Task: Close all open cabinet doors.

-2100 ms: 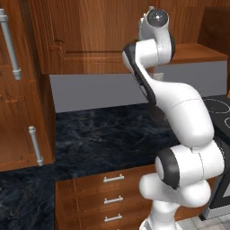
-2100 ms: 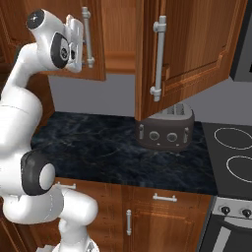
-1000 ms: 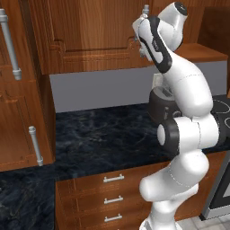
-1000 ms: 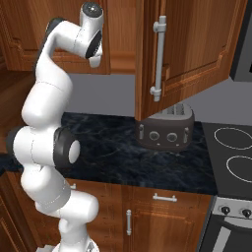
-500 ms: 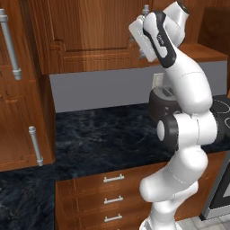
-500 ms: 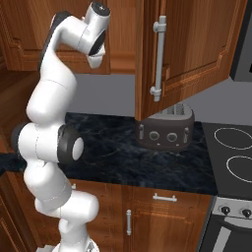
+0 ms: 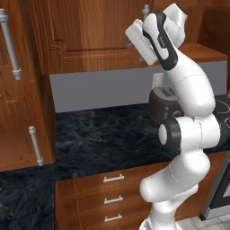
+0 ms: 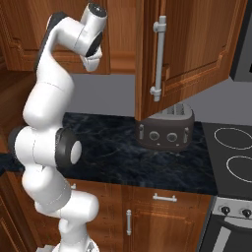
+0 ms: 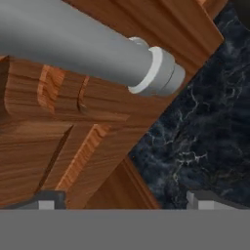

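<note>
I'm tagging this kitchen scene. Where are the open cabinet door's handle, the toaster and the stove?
open cabinet door's handle [image 8: 158, 58]: right base view, mid bar.
toaster [image 8: 165, 132]: right base view, front face.
stove [image 8: 235, 158]: right base view, top between the burner rings.

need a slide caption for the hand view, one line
Hand camera close on a wooden cabinet door and its grey bar handle, dark marbled countertop beyond.

Open cabinet door [image 8: 192, 54] swung out over counter, grey bar handle [image 8: 158, 58]; neighbouring door [image 7: 85, 31] shut.

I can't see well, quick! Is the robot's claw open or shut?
Claw: open, holding nothing, tips apart right below the cabinet door's grey handle.
</note>
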Motion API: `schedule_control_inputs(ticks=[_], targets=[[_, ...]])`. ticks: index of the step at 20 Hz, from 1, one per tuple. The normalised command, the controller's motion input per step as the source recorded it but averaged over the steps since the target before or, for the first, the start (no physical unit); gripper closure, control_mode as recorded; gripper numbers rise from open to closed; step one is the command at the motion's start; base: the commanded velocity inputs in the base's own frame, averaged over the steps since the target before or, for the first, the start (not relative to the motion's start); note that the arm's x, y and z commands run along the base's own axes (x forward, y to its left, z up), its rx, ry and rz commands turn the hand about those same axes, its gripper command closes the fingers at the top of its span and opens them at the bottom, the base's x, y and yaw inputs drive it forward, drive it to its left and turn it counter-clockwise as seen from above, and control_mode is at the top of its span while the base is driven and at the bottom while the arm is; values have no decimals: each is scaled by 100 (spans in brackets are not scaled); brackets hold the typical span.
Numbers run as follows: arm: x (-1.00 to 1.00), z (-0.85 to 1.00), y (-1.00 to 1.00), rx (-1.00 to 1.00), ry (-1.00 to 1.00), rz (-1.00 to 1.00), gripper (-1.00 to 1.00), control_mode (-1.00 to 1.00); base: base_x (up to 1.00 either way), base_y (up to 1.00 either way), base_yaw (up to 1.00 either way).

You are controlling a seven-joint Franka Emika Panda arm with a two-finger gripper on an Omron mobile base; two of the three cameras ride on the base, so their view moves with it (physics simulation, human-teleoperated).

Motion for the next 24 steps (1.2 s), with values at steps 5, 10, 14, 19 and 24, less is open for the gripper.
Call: schedule_control_inputs(ticks=[5,10,14,19,24], targets=[[-62,-19,0,-6,-1,0,-100,-100,0,0,0],[-61,-13,0,-5,-7,4,-100,-100,0,0,0],[-63,-12,0,-13,-13,29,-100,-100,0,0,0],[-55,-12,-18,-7,-7,9,-100,-100,0,0,0],[-53,-10,-30,0,-1,-6,-100,-100,0,0,0]])
